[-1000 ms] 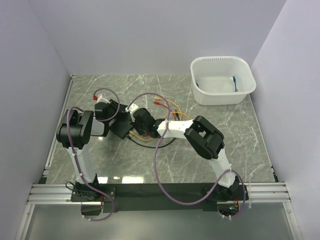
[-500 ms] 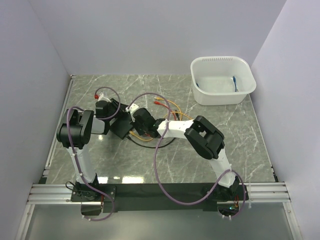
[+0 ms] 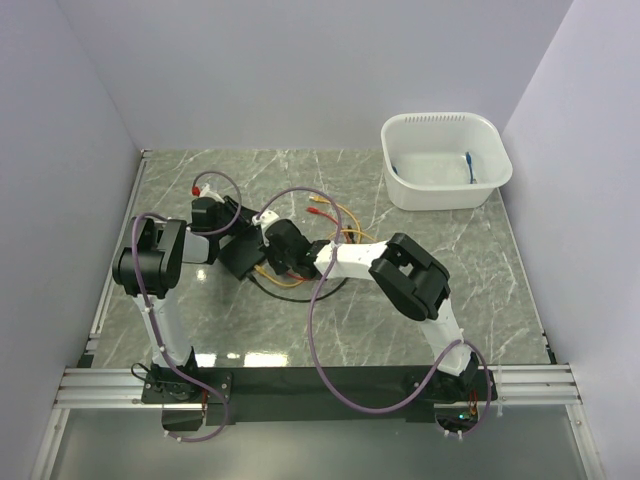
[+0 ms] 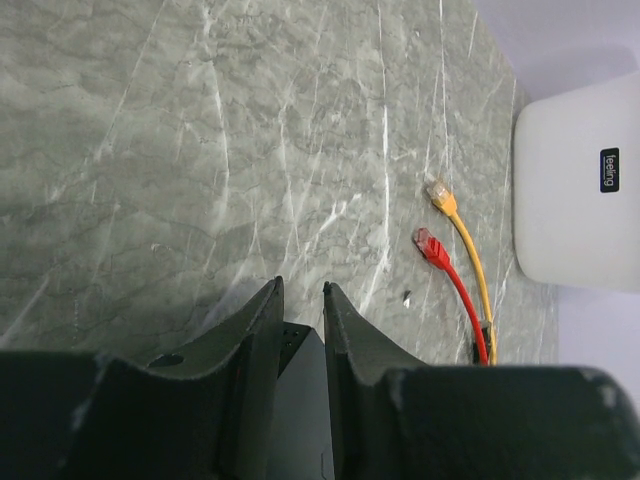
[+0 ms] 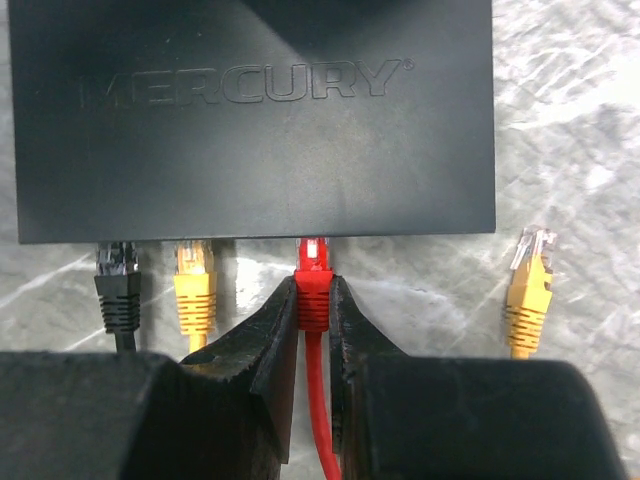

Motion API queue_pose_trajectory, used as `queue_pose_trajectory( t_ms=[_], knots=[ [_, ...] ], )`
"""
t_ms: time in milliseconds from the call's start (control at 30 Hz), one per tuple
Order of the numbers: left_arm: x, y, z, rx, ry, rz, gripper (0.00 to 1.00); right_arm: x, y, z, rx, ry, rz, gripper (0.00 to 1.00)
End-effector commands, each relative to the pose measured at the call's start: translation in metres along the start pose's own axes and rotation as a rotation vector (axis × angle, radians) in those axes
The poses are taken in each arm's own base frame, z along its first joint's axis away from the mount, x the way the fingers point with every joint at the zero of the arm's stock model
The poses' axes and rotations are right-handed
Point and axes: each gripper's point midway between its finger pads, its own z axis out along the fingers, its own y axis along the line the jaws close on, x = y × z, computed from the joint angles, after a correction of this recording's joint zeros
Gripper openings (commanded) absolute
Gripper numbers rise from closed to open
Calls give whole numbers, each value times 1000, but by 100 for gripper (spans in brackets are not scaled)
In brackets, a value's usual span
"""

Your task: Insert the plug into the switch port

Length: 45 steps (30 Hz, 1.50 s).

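The right gripper (image 5: 312, 298) is clamped narrowly on the red plug (image 5: 313, 275), whose tip meets the switch port (image 5: 315, 241) in the near edge of the black switch (image 5: 250, 120), beside a black plug (image 5: 118, 285) and a yellow plug (image 5: 195, 290). The left gripper (image 4: 301, 290) pinches the switch's edge on the table (image 4: 200, 150).

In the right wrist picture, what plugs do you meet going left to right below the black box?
black plug → yellow plug → red plug, held by the right gripper → second yellow plug, lying apart
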Motion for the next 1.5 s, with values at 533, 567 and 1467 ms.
queue_pose_trajectory(
  t_ms=[533,567,1467],
  knots=[
    [111,40,-40,-167,405,-165,28,-97,72,-27,-232,-258,51,38],
    [109,38,-41,-165,403,-162,28,-99,66,-28,-198,-261,56,41],
    [14,23,-39,-177,245,-139,28,-102,-6,-107,112,-277,79,45]
  ],
)
